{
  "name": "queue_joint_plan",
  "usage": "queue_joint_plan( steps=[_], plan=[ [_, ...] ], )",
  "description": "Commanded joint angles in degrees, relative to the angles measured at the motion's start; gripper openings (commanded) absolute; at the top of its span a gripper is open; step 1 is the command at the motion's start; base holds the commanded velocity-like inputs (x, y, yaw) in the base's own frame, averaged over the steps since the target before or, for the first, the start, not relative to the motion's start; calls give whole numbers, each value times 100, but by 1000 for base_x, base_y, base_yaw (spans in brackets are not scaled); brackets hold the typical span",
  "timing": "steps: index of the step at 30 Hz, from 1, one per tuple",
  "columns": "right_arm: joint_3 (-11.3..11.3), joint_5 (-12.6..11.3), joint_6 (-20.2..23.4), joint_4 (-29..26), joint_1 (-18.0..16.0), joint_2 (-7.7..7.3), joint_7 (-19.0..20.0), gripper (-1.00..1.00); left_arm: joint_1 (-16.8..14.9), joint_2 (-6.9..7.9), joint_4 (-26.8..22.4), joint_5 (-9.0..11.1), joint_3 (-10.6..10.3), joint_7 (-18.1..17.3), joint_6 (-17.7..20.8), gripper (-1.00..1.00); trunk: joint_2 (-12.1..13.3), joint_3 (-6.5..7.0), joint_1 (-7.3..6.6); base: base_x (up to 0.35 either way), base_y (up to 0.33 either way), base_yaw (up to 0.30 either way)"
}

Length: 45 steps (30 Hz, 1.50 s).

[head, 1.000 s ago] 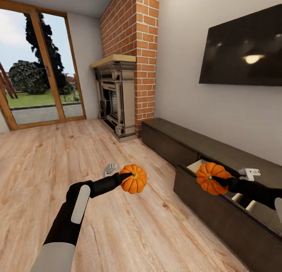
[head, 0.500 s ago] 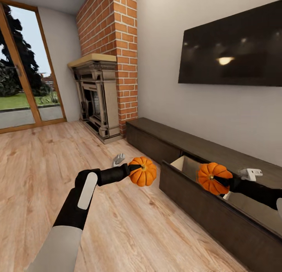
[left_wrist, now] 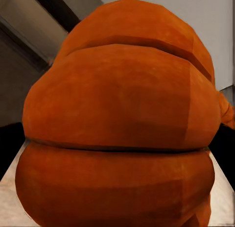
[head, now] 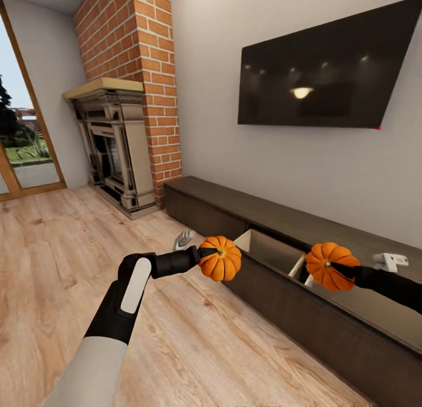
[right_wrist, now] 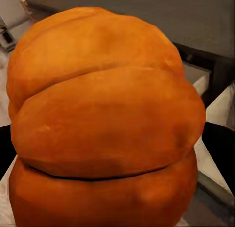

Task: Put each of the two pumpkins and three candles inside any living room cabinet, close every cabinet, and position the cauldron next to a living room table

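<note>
Both arms reach forward, each hand clamped on a pumpkin [head: 220, 258] [head: 332, 266] near the cabinet's [head: 328, 319] open drawer.

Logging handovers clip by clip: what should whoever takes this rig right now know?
Left claw: shut on the left pumpkin, held over the floor just short of the cabinet.
Right claw: shut on the right pumpkin, held over the open drawer.
Done: both pumpkins picked up, one drawer open.
Left: drop both pumpkins in, stow three candles, shut every cabinet, set the cauldron by a table.
</note>
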Motion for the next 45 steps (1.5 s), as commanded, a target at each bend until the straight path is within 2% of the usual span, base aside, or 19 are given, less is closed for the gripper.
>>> queue_joint_plan(
  steps=[1, 6, 9, 16, 26, 35, 45],
  plan=[
    [-10, -58, 86, -3, -8, 1, 28, -100, 0, 0, -4, 63, 7, -48, 31, -100, -3, -5, -2, 0, 0, -281],
    [-14, -53, 216, -3, -8, 2, 27, -100, 50, 36, -44, 306, 1, -74, 14, -100, -3, -5, -2, 0, 0, -281],
    [-16, -52, 213, -3, -8, 2, 27, -100, 62, 41, -58, 362, 0, -81, 6, -100, -3, -5, -2, 0, 0, -281],
    [-17, -52, 201, -3, -8, 2, 27, -100, 66, 42, -21, 376, -7, -80, 1, -100, -3, -5, -2, 44, -22, -281],
    [1, -46, 239, -2, -8, 2, 21, -100, 72, 44, 32, 368, -18, -66, -25, -100, -3, -5, -2, 211, -136, -281],
    [18, -35, 450, 4, 139, 2, 18, -100, 73, 37, 282, 364, -28, -13, -32, -100, -3, -5, -2, 21, -15, -281],
    [16, -34, 471, 5, 158, 4, 18, -100, 31, 24, 464, 359, -35, -6, -33, -100, -3, -5, -2, 0, 0, -281]
  ],
)
